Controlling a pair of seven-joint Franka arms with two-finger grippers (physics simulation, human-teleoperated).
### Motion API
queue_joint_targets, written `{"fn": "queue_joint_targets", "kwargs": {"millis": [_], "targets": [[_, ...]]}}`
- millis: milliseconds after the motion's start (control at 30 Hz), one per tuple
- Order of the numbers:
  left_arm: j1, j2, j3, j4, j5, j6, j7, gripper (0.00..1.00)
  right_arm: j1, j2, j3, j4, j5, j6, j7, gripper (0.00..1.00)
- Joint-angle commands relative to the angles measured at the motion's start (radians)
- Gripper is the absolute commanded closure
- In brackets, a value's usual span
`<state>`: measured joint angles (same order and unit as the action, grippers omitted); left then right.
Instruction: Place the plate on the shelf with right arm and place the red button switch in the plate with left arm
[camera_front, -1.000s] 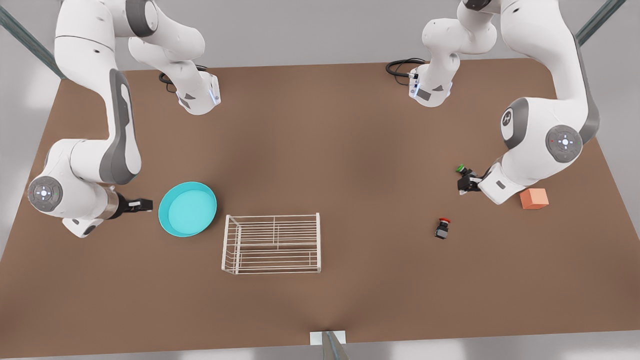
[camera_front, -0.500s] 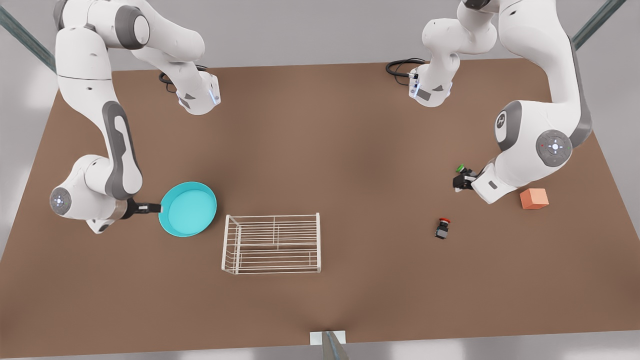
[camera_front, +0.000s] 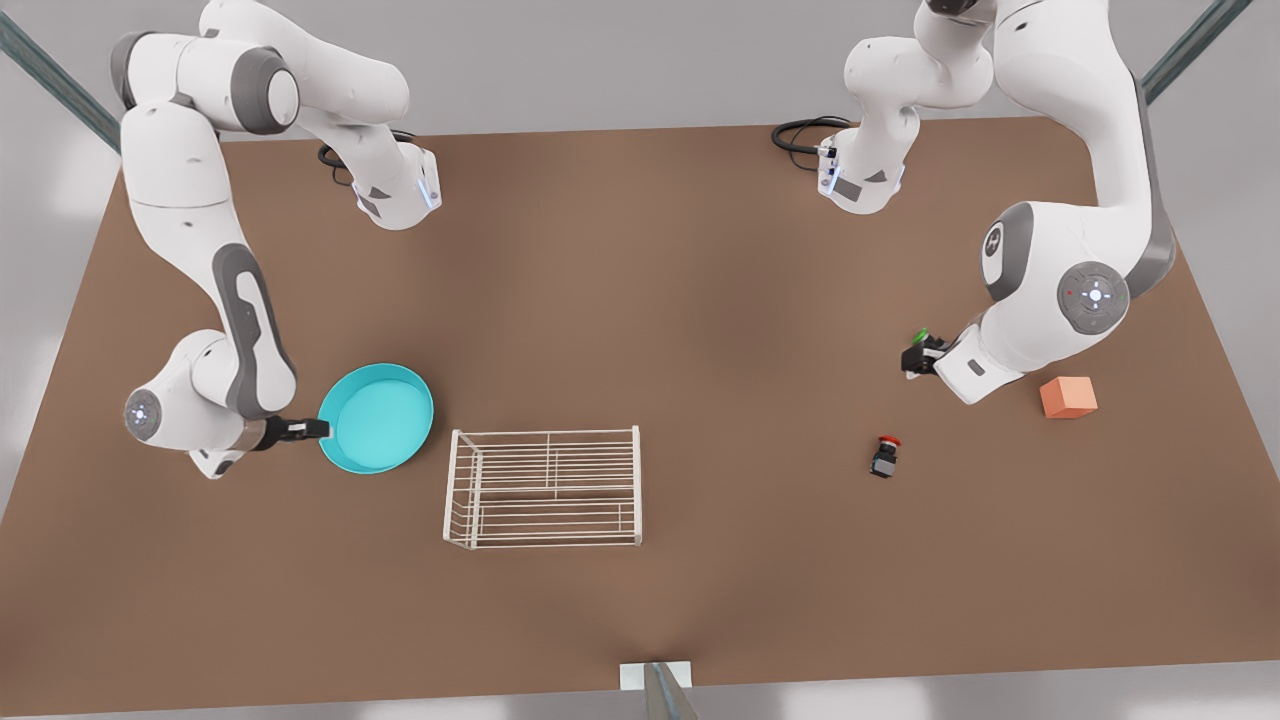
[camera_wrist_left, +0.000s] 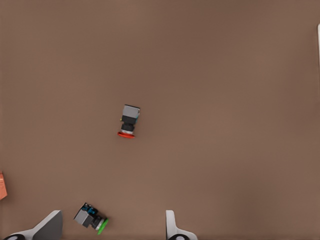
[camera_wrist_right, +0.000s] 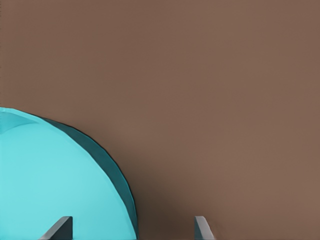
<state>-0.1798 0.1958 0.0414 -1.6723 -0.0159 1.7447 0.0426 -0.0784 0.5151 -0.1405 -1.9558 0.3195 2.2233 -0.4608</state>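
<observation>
The turquoise plate (camera_front: 376, 417) lies flat on the table at the front view's left, just left of the white wire shelf (camera_front: 545, 487). My right gripper (camera_front: 312, 429) is at the plate's left rim, open; in the right wrist view its fingertips (camera_wrist_right: 61, 228) straddle the rim of the plate (camera_wrist_right: 55, 180). The red button switch (camera_front: 884, 456) lies on its side on the front view's right, also the red button switch (camera_wrist_left: 128, 121). My left gripper (camera_front: 914, 360) hovers beyond it, open (camera_wrist_left: 111, 231), over a green-capped switch (camera_wrist_left: 91, 220).
An orange cube (camera_front: 1068, 397) sits right of the left arm's wrist. The green-capped switch (camera_front: 921, 337) lies by the left gripper. The two arm bases stand at the table's far edge. Bare brown tabletop (camera_front: 700, 330) stretches between shelf and switches.
The right gripper has slid toward the plate and now reaches its left rim. The left arm's wrist has shifted slightly toward the front view's left. Plate, shelf and switches have not moved.
</observation>
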Motion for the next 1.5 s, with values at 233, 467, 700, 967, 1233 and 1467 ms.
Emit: {"fn": "queue_joint_targets", "kwargs": {"millis": [233, 467, 700, 967, 1233, 1467], "targets": [[0.000, -0.001, 0.002, 0.000, 0.004, 0.006, -0.010, 0.00, 0.002, 0.019, 0.006, -0.017, 0.027, 0.016, -0.125, 0.26], [0.000, -0.001, 0.000, 0.000, 0.004, 0.003, -0.021, 0.00, 0.000, 0.026, 0.004, -0.031, 0.027, 0.015, -0.133, 0.43], [-0.015, -0.007, -0.006, -0.021, 0.004, -0.004, -0.055, 0.00, -0.001, 0.025, 0.004, -0.031, 0.027, 0.006, -0.150, 0.70], [-0.027, -0.007, -0.006, -0.024, 0.004, 0.003, -0.092, 0.00, -0.001, 0.014, 0.004, -0.029, 0.027, -0.007, -0.161, 0.82], [-0.027, -0.007, -0.008, -0.024, 0.004, 0.003, -0.093, 0.00, 0.000, -0.053, 0.004, -0.025, 0.027, -0.111, -0.171, 0.83], [-0.029, -0.024, -0.008, -0.035, 0.005, -0.011, -0.095, 0.00, -0.004, -0.124, 0.001, -0.014, 0.027, -0.231, -0.171, 0.85]]}}
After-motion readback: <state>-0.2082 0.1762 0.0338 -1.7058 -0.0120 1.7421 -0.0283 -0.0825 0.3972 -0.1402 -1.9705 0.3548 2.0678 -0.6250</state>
